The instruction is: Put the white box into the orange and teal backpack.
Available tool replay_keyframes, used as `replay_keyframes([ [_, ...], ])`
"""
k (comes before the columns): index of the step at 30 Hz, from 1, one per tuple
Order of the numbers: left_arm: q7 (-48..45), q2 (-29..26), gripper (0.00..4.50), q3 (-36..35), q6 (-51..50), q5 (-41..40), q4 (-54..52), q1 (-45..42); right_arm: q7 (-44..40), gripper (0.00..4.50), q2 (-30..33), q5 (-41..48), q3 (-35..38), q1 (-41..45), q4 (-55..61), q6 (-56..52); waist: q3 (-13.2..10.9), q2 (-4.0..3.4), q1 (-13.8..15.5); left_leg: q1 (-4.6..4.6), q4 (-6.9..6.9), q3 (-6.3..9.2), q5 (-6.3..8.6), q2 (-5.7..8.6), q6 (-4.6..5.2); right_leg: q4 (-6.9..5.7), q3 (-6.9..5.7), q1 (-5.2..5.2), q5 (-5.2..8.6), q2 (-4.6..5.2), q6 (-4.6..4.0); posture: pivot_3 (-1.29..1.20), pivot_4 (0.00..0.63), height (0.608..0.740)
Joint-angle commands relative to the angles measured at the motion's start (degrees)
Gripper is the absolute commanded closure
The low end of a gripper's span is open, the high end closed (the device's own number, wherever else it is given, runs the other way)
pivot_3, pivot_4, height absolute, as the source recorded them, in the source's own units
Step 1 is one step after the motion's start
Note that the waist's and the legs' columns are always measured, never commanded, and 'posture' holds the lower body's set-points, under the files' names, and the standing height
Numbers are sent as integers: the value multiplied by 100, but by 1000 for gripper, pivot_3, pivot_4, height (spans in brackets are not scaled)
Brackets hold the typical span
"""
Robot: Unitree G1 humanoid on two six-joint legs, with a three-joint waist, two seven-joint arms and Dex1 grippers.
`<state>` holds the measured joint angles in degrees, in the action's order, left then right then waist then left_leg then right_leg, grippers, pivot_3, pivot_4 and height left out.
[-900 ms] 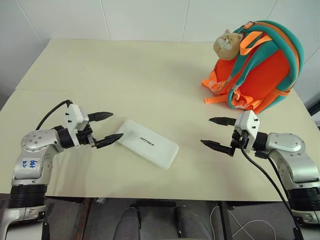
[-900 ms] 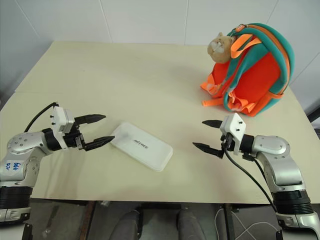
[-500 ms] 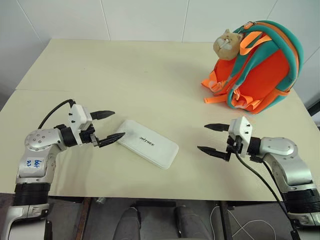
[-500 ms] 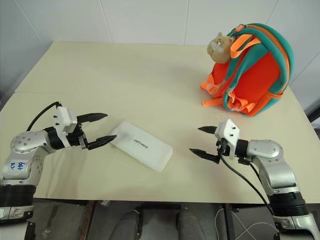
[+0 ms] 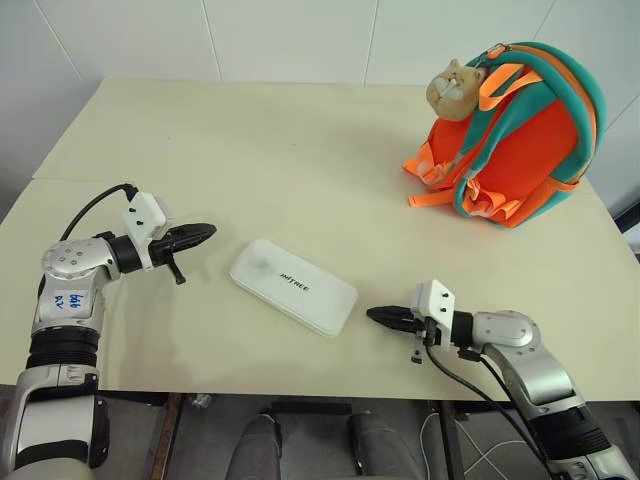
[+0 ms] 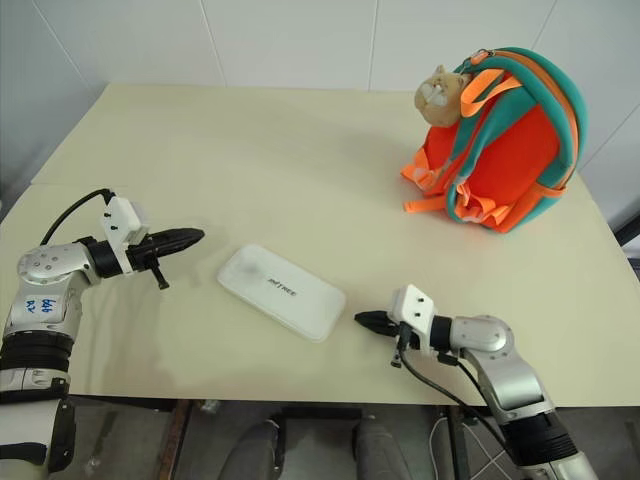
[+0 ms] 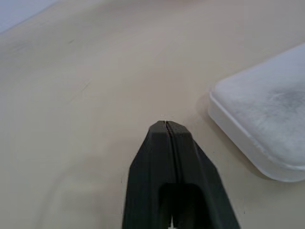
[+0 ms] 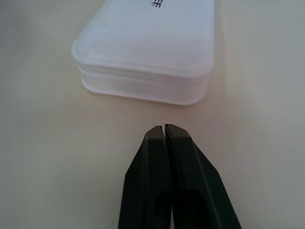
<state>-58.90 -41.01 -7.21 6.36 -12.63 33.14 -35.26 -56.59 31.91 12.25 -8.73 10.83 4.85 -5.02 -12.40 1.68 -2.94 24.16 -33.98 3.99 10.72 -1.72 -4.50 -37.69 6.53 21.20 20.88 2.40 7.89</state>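
The white box point(image 5: 293, 286) lies flat on the cream table point(image 5: 300, 170), near its front middle, with small dark lettering on top. My left gripper point(image 5: 207, 232) is shut, its tip a short way off the box's left end point(image 7: 267, 129). Just right of the box's near corner point(image 8: 147, 52), my right gripper point(image 5: 373, 315) is also shut, low over the table and not touching it. The orange and teal backpack point(image 5: 520, 135) stands at the far right of the table, with a tan plush cat charm point(image 5: 455, 88) on its top.
Orange webbing straps point(image 5: 428, 180) trail from the backpack onto the table. A seam point(image 5: 120, 180) crosses the table on the left. White wall panels point(image 5: 290, 40) rise behind the far edge.
Both grippers have shut. The right one has dropped and moved left to the box's right corner. The left one has pulled slightly back from the box's left end.
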Motion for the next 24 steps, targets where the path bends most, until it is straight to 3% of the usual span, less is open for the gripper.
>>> replay_keyframes([
  [1,-73,255,4447,259,68,120,102,-128,245,4500,-180,-118,-91,116,153,36,0,1,9,0,-1,0,0,0,0,-2,0,0,0,0,0,0,150,740],
  [12,-208,529,4447,481,14,133,-86,-45,550,4500,-649,-281,-328,366,47,-16,1,3,-11,-2,-4,3,-2,-2,0,-13,0,2,0,-3,0,0,150,740],
  [24,-149,804,4447,488,-901,-109,-1426,672,169,4500,-211,-408,109,1359,-1381,675,1,3,26,-4,-6,6,-4,0,2,-12,-3,-4,-1,0,1,0,150,740],
])
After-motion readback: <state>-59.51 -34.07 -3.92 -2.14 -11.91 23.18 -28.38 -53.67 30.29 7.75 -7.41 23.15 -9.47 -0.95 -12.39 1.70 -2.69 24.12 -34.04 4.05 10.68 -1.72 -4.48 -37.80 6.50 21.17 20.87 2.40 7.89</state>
